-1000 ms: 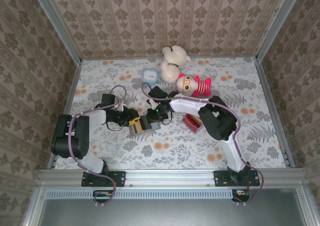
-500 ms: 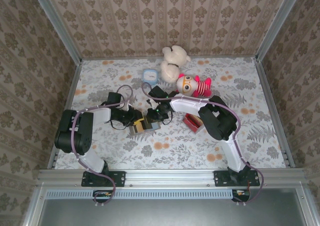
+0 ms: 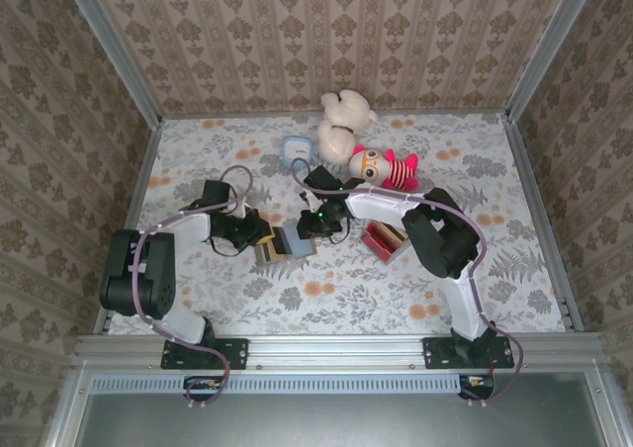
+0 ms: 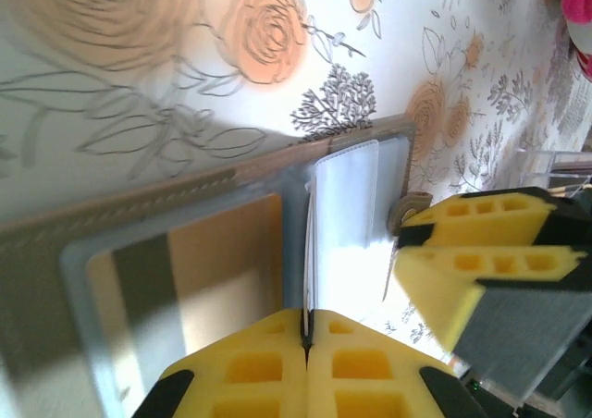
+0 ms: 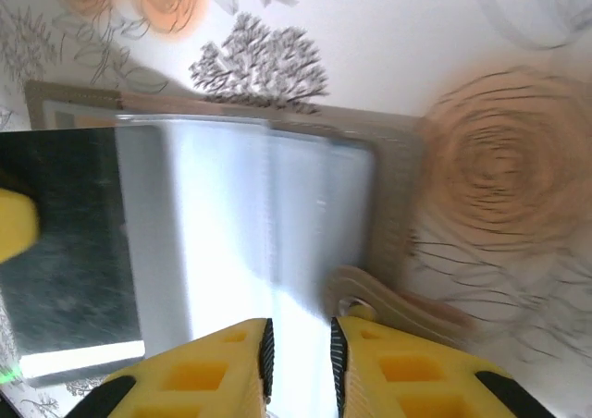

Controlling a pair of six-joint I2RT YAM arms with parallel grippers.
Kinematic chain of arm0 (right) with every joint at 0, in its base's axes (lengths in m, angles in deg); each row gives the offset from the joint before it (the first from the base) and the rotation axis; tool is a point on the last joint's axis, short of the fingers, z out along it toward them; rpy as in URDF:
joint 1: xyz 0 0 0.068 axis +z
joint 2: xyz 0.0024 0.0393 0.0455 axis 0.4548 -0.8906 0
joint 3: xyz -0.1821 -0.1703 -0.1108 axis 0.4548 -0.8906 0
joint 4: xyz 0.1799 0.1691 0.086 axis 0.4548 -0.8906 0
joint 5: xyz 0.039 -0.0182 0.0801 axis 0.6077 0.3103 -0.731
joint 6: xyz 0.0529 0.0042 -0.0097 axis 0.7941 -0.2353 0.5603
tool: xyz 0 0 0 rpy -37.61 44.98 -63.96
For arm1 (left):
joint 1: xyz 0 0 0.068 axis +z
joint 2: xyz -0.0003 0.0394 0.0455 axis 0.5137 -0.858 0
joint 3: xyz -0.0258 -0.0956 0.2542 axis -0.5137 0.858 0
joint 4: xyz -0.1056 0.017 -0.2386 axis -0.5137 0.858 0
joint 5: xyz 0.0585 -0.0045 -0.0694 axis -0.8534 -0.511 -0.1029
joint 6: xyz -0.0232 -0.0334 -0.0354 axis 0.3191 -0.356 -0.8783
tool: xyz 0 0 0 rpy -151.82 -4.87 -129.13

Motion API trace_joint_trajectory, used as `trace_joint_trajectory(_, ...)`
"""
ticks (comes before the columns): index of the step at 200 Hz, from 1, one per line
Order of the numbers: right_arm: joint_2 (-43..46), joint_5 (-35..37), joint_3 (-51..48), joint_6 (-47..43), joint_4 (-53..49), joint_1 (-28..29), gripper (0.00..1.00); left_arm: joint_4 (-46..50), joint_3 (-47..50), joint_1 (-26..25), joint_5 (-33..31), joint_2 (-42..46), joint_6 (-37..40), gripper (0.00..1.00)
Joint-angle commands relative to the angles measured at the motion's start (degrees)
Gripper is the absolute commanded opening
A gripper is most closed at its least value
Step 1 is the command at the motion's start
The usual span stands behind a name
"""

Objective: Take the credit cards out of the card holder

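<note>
Left wrist view is showing the left hand [image 4: 306,324] pinching a card [image 4: 347,228] edge, too small overhead; right hand [image 5: 298,339] is standing narrow, grip untellable.

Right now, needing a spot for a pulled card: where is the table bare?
Bare: the near strip between the card holder and the near rail; the right side past the tray. Crowded: the middle, and the far edge by the toys.
</note>
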Motion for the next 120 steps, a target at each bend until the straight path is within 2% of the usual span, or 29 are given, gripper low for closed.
trace_joint_trajectory(1, 4.6, 0.8, -1.48, 0.72, 0.02, -0.94, 0.28, 6.76, -1.18, 1.9, -2.98, 3.67, 3.99, 0.0)
trace_joint_trajectory(17, 7.13, -0.46, -3.03, 0.66, 2.6, -1.25, 0.3, 9.02, -1.61, 3.1, -2.98, 6.15, 4.76, 0.0)
trace_joint_trajectory(24, 8.5, -0.98, -3.85, 0.7, 4.01, -1.38, 0.32, 9.79, -1.86, 3.38, -5.12, 7.53, 4.77, 0.0)
trace_joint_trajectory(56, 15.13, -4.35, -8.81, 1.86, 12.07, -2.42, 0.47, 9.36, -3.31, 3.53, -3.79, 13.58, 3.4, 0.0)
trace_joint_trajectory(88, 19.09, -12.88, -13.77, 6.56, 24.14, -4.44, 0.59, -0.07, -3.0, 2.89, 5.96, 16.95, -3.17, 0.0)
trace_joint_trajectory(120, 18.94, -21.06, -16.8, 14.98, 37.06, -6.31, 0.64, -12.82, -2.9, 1.24, 14.52, 17.06, -11.24, 0.0)
